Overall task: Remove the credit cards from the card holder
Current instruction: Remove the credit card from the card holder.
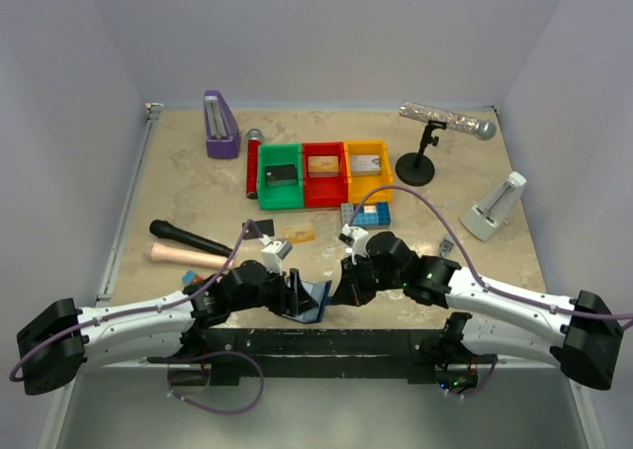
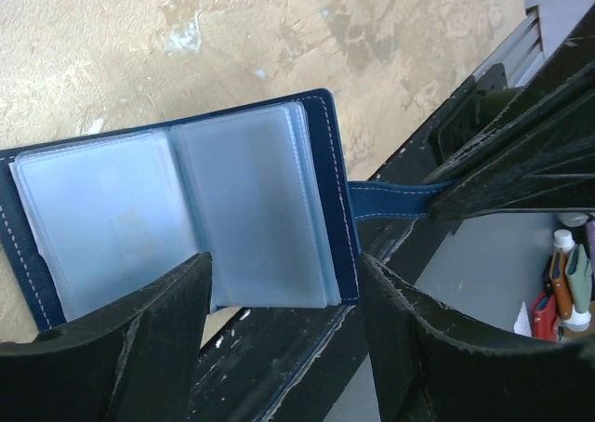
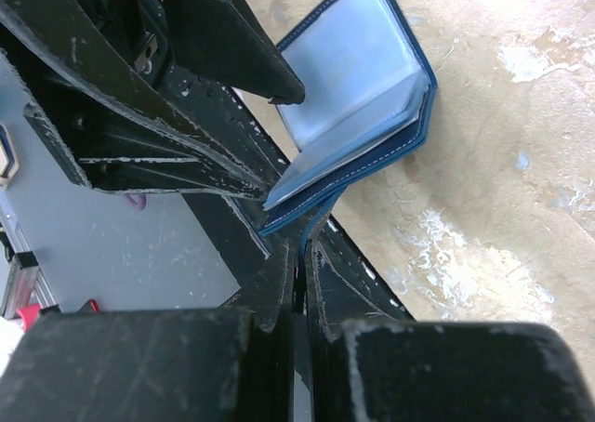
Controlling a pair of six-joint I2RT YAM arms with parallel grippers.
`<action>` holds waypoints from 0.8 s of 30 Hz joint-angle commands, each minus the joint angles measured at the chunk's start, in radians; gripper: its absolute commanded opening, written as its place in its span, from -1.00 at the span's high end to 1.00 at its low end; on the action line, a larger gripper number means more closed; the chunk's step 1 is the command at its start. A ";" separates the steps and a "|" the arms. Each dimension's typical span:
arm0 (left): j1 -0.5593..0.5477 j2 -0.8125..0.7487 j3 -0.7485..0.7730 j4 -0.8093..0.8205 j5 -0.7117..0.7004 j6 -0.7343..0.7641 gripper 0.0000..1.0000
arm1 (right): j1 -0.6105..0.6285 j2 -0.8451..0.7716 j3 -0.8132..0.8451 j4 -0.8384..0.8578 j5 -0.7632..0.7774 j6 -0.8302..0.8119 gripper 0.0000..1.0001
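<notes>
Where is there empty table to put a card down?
Bare table lies on the left, between the purple stand and the black handle. More lies at the back, behind the coloured bins, up to the microphone stand. It is crowded at the near edge, around the card holder and the brick plate.

Left arm (image 1: 129, 318) and right arm (image 1: 509, 299) wore white shells, black joints, purple cables (image 1: 220, 409). Left tool (image 2: 284, 264) fingers (image 2: 130, 348) were black, scuffed pale.

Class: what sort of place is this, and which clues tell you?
Probably a robotics lab test cell: white walls box in a table, two bolted arms, unrelated props like a microphone and purple metronome.
</notes>
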 commanded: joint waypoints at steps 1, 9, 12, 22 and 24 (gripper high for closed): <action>-0.004 0.035 0.054 0.054 0.006 0.068 -0.35 | 0.004 0.010 0.047 0.033 -0.022 -0.015 1.00; -0.003 0.102 0.097 0.075 0.028 0.122 -0.33 | 0.004 -0.007 0.024 0.013 -0.019 -0.022 1.00; -0.003 0.122 0.080 0.114 0.026 0.117 -0.26 | 0.004 -0.031 0.017 -0.015 -0.003 -0.035 1.00; -0.004 0.153 0.051 0.178 0.020 0.094 -0.10 | 0.004 -0.067 0.009 -0.056 -0.003 -0.062 1.00; -0.004 0.160 0.056 0.178 0.025 0.097 -0.10 | 0.004 -0.067 0.004 -0.044 -0.005 -0.061 1.00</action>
